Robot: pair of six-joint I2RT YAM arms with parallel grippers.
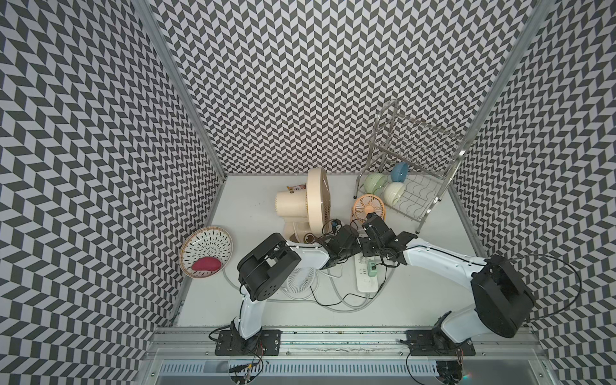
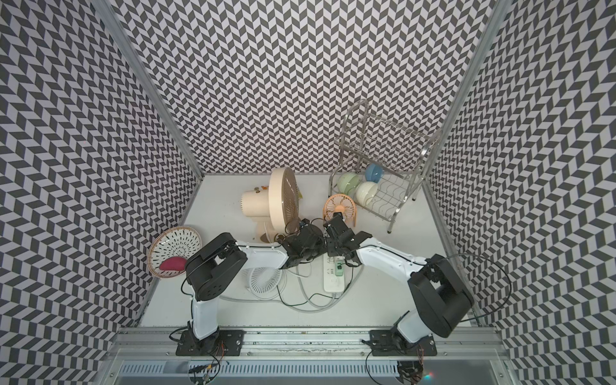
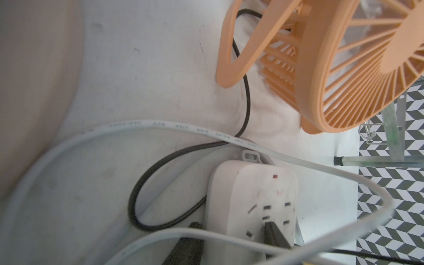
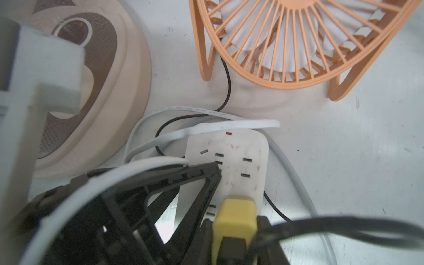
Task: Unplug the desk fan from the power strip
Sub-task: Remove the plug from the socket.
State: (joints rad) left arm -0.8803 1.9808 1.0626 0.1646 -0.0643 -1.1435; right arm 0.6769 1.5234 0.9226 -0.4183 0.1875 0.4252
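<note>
My right fingers (image 4: pixel 207 236) clamp the yellow plug (image 4: pixel 234 215) by its sides; my left fingers (image 3: pixel 273 234), apart, press the power strip (image 4: pixel 241 165); it looks light and slippy, so it needs holding.

left arm (image 1: pixel 310 258), right arm (image 1: pixel 440 263): white tapered links | joints (image 1: pixel 266 266): bulky black housings | left gripper (image 3: pixel 229 226), right gripper (image 4: pixel 234 220): black, triangular fingers (image 4: pixel 195 183) | bases (image 1: pixel 246 341): black screwed plates | cables (image 1: pixel 579 283): thin black, one looping

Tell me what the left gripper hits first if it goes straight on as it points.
The power strip: the left gripper points down at it. One of its fingers apparently rests on the socket face and the other sits beside the strip's edge. Contact is hard to confirm.
</note>
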